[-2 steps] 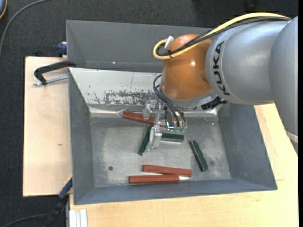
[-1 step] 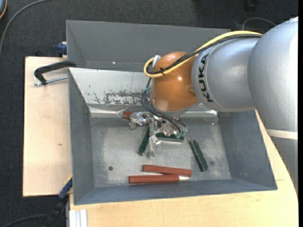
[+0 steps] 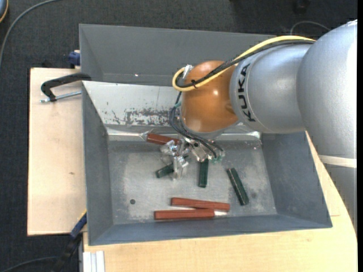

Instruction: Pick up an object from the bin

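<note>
My gripper (image 3: pixel 180 155) hangs low over the middle of the bin floor, below the orange wrist cover. Just under it, to the lower left, lies a small dark green block (image 3: pixel 165 173), touching or nearly touching the gripper's metal tip. To the right of the gripper, a short dark green bar (image 3: pixel 203 175) stands almost upright in the view. A red-brown stick (image 3: pixel 161 139) lies by the back wall, up and left of the gripper, partly hidden by it.
A longer dark green bar (image 3: pixel 238 186) lies slanted at the right of the floor. Two red-brown sticks (image 3: pixel 199 204) (image 3: pixel 184 214) lie side by side near the front wall. The arm covers the bin's upper right.
</note>
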Action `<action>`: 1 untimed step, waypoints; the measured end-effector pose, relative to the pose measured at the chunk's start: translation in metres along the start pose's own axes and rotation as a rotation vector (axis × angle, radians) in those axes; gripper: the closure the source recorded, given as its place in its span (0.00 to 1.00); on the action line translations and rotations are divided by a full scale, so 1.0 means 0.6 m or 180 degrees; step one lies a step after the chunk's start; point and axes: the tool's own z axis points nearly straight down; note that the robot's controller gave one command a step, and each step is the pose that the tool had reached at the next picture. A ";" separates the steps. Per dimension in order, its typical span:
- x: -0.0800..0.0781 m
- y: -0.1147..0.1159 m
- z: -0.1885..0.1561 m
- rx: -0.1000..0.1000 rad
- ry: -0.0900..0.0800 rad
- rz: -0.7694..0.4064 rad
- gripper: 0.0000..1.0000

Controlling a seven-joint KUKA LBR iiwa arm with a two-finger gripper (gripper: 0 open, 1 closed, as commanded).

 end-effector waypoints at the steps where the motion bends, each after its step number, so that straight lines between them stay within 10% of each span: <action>1: -0.018 0.011 -0.233 0.0015 -0.0052 -0.0064 1.00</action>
